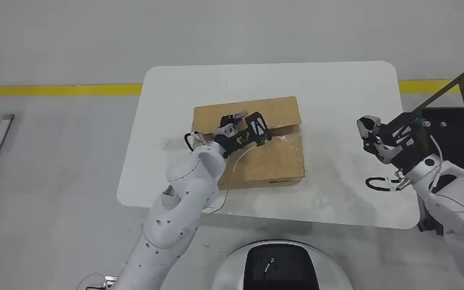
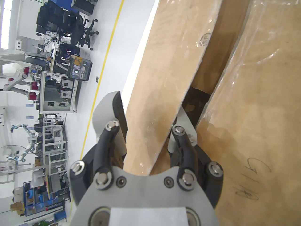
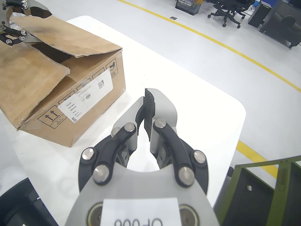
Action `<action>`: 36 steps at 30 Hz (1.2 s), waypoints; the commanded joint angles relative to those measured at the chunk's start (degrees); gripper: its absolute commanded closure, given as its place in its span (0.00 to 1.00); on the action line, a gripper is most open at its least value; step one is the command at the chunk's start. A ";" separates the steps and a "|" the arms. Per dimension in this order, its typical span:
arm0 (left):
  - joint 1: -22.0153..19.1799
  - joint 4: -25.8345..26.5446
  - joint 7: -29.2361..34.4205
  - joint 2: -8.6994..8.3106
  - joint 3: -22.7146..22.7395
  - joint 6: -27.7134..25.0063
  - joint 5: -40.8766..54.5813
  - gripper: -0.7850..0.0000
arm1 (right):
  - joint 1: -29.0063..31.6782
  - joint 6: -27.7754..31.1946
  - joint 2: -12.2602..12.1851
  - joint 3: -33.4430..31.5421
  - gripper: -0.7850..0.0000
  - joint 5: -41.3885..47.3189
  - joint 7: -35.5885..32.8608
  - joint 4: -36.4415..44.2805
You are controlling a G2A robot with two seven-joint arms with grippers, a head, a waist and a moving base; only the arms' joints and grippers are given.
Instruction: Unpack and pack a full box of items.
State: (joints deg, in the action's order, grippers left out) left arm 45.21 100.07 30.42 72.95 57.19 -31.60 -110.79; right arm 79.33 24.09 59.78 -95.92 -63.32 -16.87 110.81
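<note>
Top view first: the cardboard box (image 1: 268, 163) sits in the middle of the white table (image 1: 333, 94), dead centre of the frame, its long sides running left to right. The left gripper (image 1: 243, 125) is over the box's upper middle, right at the seam between the two top flaps.

The left wrist view shows that pincer (image 2: 150, 116) half open, fingers closing. The far flap (image 2: 174, 48) runs between them. One finger (image 2: 117, 104) is on the flap's outer face and the other (image 2: 183, 118) is tucked beneath its edge, over the dark gap (image 2: 197, 99) into the box. The near flap (image 2: 254, 71) lies flatter, with shiny tape across it.

From the right wrist view the box (image 3: 77, 90) fills the left of the frame, a white label (image 3: 85, 97) on its side. The far flap (image 3: 61, 38) is tilted up off the opening, and the left gripper (image 3: 37, 25) straddles its end in the upper left corner.

The right gripper (image 3: 145, 111) is clenched on nothing, pads pressed together. It hangs over the table's right edge (image 1: 373, 134), well apart from the box. A yellow floor line (image 1: 65, 89) runs behind the table.
</note>
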 commanded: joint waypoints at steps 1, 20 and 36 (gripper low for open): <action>0.35 0.47 -0.03 -0.02 0.16 -0.52 -0.06 1.00 | -0.23 0.01 -0.01 0.15 1.00 0.02 -0.06 -0.08; 3.14 7.03 1.34 0.48 -0.40 -2.14 1.41 0.00 | -0.82 -0.96 -0.05 0.40 1.00 0.23 -0.27 0.37; -14.83 -10.33 -5.35 3.52 -5.37 1.61 -3.12 0.00 | 1.50 -0.90 -0.25 -2.04 1.00 0.36 0.07 1.11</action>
State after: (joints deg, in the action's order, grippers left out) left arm 31.87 91.94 25.43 76.16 52.44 -30.63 -113.62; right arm 80.72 23.21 59.54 -97.81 -62.94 -16.76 111.85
